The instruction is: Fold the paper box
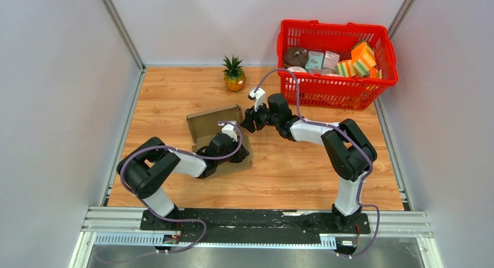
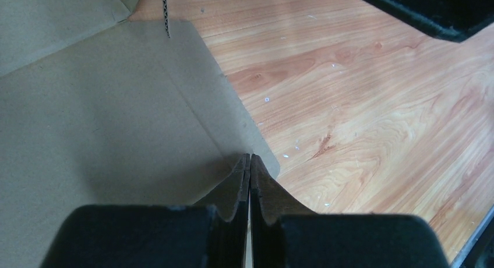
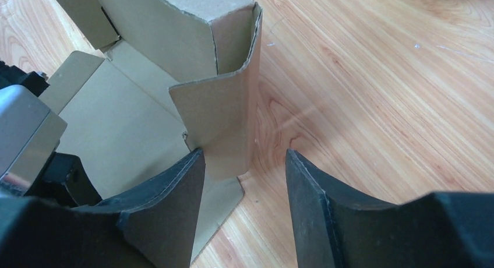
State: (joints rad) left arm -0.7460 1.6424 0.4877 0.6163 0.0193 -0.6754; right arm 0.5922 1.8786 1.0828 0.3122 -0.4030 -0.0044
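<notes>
**A:** Where's the paper box (image 1: 211,122)?

**B:** Mid-worktop, a little nearer the left edge. Its base lies flat, with the back wall and one side flap (image 3: 221,122) raised.

**A:** Why is the left gripper (image 2: 249,169) on it?

**B:** It's closed and empty, tips down on the base panel, probably pinning it against sliding.

**A:** And the right gripper (image 3: 243,157)?

**B:** Spread wide with that flap beside one finger, seemingly to square it up. The red basket (image 1: 326,90) stays well apart in the far right corner.

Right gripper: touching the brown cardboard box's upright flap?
Cannot tell. Right wrist view: the open right gripper straddles a flap of the brown cardboard box; one finger overlaps its edge, wood separates the other.
</notes>
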